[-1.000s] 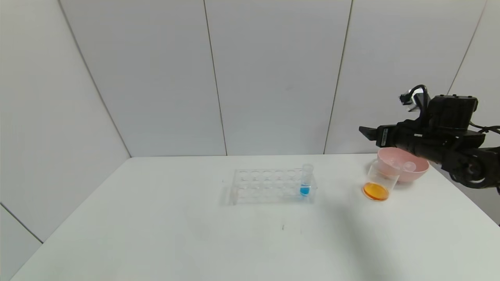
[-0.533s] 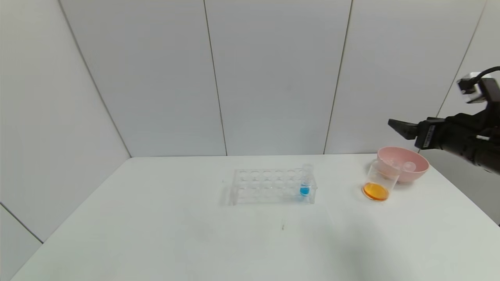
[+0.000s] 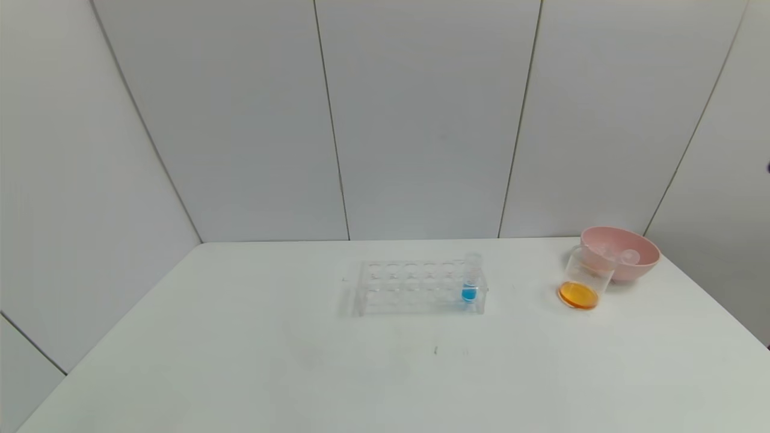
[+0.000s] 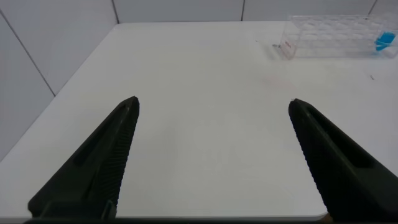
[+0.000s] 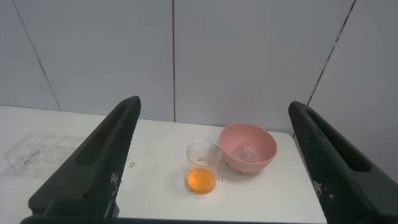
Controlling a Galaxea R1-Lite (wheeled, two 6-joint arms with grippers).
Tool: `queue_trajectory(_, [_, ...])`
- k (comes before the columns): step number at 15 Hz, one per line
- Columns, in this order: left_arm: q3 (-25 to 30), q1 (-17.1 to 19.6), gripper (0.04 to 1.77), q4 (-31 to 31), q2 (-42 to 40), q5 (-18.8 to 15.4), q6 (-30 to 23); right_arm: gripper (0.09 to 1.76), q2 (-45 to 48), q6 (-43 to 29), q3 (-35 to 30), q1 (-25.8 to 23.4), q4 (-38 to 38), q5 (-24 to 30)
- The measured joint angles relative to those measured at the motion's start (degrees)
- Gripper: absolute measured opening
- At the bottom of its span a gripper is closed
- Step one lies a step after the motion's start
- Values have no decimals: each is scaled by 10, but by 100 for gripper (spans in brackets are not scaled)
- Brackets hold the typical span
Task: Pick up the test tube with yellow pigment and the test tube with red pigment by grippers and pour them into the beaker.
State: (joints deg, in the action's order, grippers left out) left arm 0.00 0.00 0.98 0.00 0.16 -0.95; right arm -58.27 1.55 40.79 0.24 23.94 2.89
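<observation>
White table [image 3: 240, 361] and grey panel walls fill my head view, and no arm appears in it. On the right side, the beaker [image 3: 582, 282] stands touching the pink bowl [image 3: 637, 264] and holds orange liquid. Inside the bowl I see clear tubes [image 3: 625, 257], but I cannot tell which one is which. I see only the blue tube [image 3: 471, 281] in the rack [image 3: 415, 287].

Both claws are spread wide and carry nothing: the left gripper [image 4: 211, 134] over bare table, the right gripper [image 5: 214, 140] facing the beaker from well apart. I judge the pouring done, so I would park both arms slowly, away from the glassware.
</observation>
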Motion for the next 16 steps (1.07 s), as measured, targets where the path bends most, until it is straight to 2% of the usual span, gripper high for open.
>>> queue_trajectory(6, [0,0,172,0,0,0,0,170,210,2,-36,-10,-60,7])
queue_trajectory(11, [0,0,172,0,0,0,0,170,375,34,-34,28,-172,-6])
queue_trajectory(16, [0,0,172,0,0,0,0,170,500,40,-62,8,-200,-13])
